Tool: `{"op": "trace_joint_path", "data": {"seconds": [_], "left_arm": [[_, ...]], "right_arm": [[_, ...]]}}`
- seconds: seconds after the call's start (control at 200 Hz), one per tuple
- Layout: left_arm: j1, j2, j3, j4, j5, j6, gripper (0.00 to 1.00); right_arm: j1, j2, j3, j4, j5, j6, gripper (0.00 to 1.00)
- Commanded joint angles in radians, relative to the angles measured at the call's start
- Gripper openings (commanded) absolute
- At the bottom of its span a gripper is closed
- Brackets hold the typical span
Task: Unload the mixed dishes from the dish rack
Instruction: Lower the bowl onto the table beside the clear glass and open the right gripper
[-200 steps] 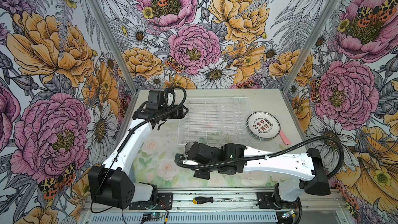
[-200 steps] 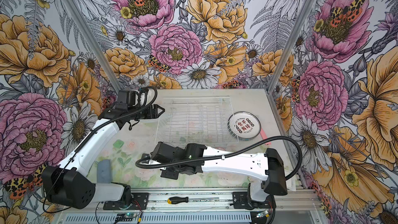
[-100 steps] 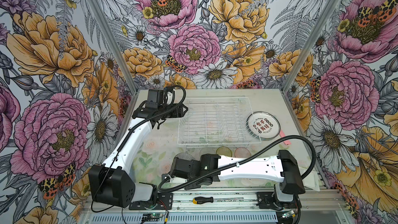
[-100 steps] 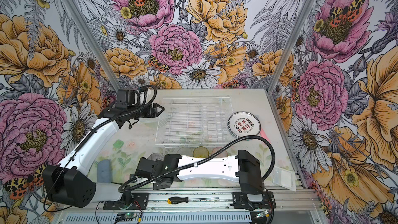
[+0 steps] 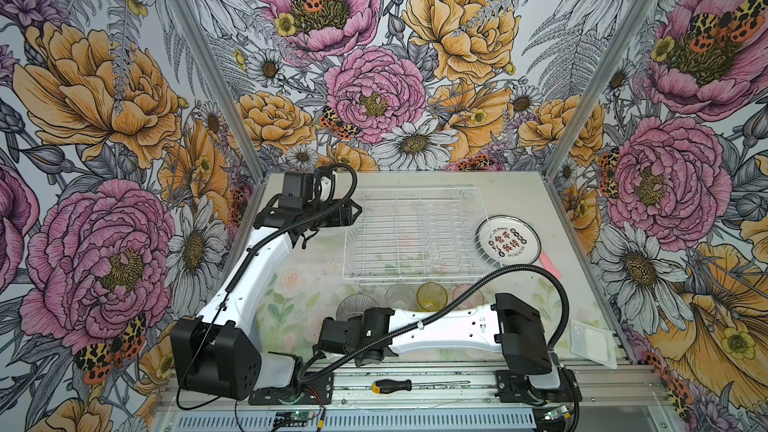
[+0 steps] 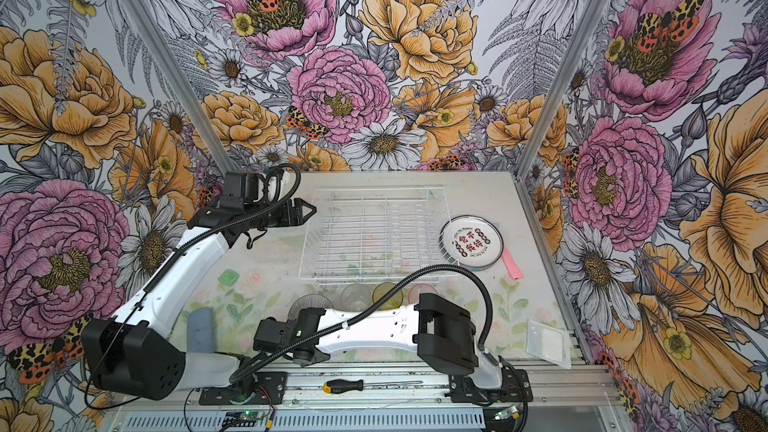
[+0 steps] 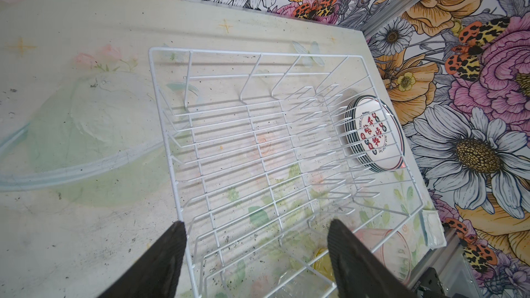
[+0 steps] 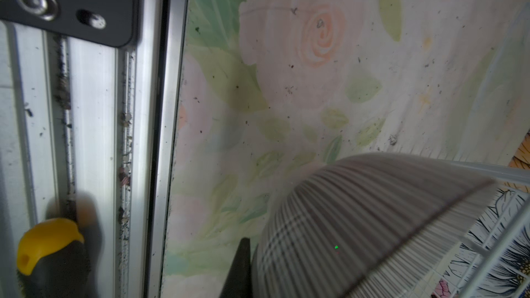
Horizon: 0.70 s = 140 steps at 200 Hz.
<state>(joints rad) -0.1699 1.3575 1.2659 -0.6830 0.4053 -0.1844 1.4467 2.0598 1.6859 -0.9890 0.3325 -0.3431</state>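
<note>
Rack (image 5: 415, 238) sits just ahead of my wide-open, empty left gripper (image 7: 258, 227); right gripper (image 8: 252, 256) looks pinched shut on bowl (image 8: 358, 225) rim, second finger hidden.

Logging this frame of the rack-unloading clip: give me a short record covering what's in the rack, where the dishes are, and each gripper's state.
dish rack: empty, mid-table
plates: stacked on the table, right of the rack
clear tumbler, amber tumbler, pink tumbler: in a row on the table along the rack's near side
ribbed bowl: left end of that row, at the right gripper
left gripper: open, empty, at the rack's left side
right gripper: shut, apparently clamped on the bowl's wall
</note>
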Motion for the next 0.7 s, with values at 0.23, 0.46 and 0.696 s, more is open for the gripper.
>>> {"op": "trace_joint_path", "data": {"seconds": [0.23, 0.46, 0.696], "left_arm": [[0.017, 0.002, 0.005, 0.036, 0.040, 0.000, 0.80], [0.020, 0.007, 0.000, 0.047, 0.050, -0.004, 0.79], [0.021, 0.012, 0.001, 0.053, 0.058, -0.005, 0.80]], "right_arm": [[-0.022, 0.058, 0.042, 0.005, 0.092, -0.031, 0.00], [-0.035, 0.087, 0.044, 0.005, 0.106, -0.041, 0.00], [-0.041, 0.116, 0.042, 0.004, 0.150, -0.056, 0.00]]}}
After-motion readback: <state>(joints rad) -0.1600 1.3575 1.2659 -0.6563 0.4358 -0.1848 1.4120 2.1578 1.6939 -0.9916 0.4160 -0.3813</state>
